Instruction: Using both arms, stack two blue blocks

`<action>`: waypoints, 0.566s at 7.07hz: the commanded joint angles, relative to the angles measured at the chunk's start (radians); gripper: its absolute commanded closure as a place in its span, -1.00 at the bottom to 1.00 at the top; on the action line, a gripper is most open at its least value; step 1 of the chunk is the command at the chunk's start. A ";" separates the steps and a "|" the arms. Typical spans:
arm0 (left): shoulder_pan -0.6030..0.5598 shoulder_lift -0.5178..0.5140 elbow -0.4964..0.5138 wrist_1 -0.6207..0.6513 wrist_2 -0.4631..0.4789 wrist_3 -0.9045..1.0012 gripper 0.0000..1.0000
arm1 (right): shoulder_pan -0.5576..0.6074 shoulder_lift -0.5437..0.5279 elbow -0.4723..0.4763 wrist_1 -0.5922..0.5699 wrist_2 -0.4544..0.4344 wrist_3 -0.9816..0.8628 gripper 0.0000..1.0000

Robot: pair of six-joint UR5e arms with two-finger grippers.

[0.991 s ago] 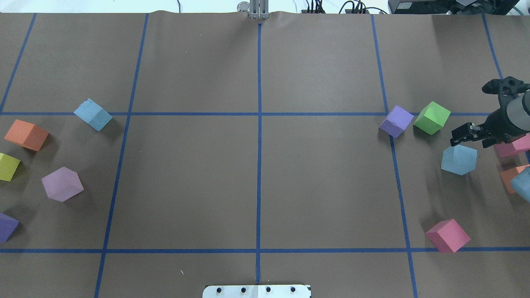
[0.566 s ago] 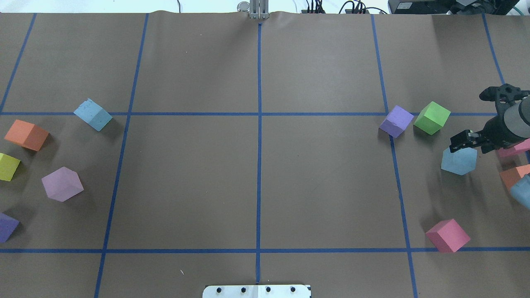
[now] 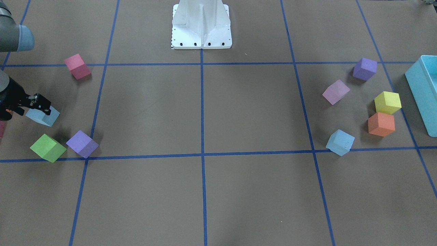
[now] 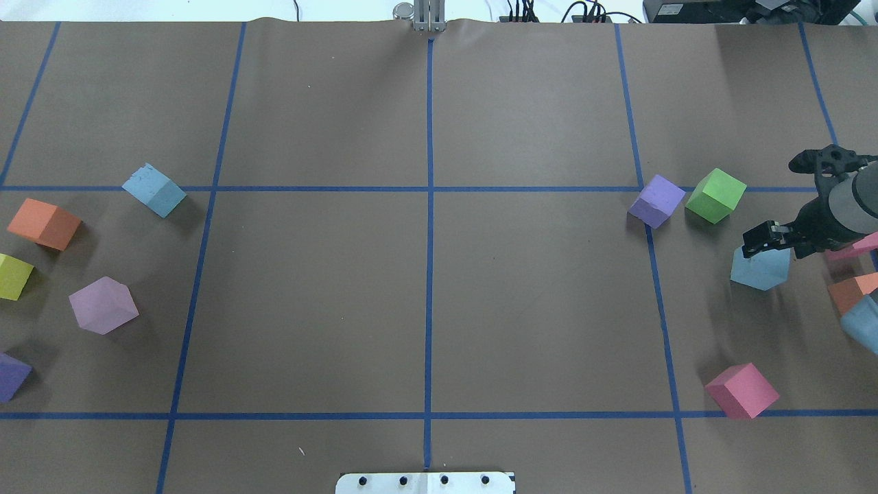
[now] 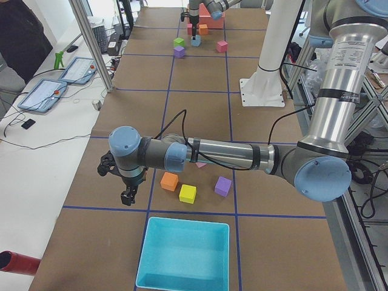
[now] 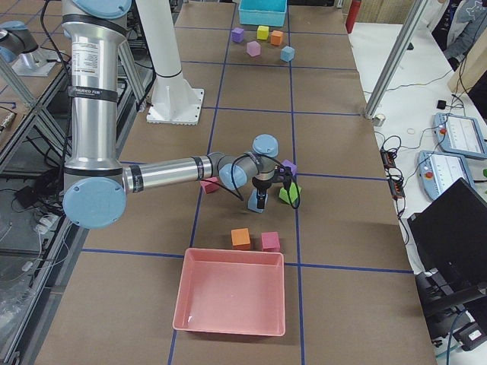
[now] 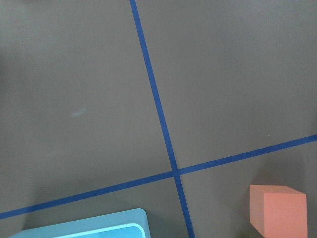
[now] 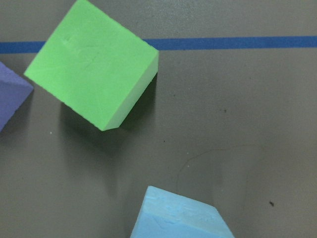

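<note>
One blue block point(image 4: 760, 269) lies at the right of the table, also in the front view point(image 3: 43, 117) and at the bottom of the right wrist view point(image 8: 178, 215). My right gripper point(image 4: 766, 238) hangs just over it with its fingers apart, and it looks open and empty; it also shows in the front view point(image 3: 38, 103). The other blue block point(image 4: 154, 190) lies far left on a tape line. My left gripper point(image 5: 127, 197) shows only in the exterior left view, above bare table near the turquoise bin point(image 5: 185, 254). I cannot tell whether it is open or shut.
A green cube point(image 4: 715, 195) and a purple cube point(image 4: 657, 200) lie just beyond the right block. A pink cube point(image 4: 742, 391) lies nearer. Orange point(image 4: 44, 224), yellow point(image 4: 14, 276) and lilac point(image 4: 103, 305) cubes lie at the left. A pink bin point(image 6: 230, 300) stands at the right end.
My right gripper has moved down and a little left, closer onto the right blue block. The blocks have not moved.
</note>
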 commanded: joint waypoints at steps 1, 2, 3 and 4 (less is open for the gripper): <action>0.000 0.001 0.000 0.000 0.000 0.000 -1.00 | -0.008 0.001 -0.001 0.000 -0.011 0.025 -0.90; 0.000 0.001 0.001 0.000 0.000 0.000 -1.00 | -0.008 0.000 -0.002 0.000 -0.012 0.025 -0.90; 0.000 0.001 0.001 0.000 0.000 0.000 -1.00 | -0.008 -0.002 -0.007 0.000 -0.013 0.030 -0.91; 0.000 0.001 0.000 0.000 0.000 0.000 -1.00 | -0.007 -0.002 -0.011 0.000 -0.015 0.030 -0.91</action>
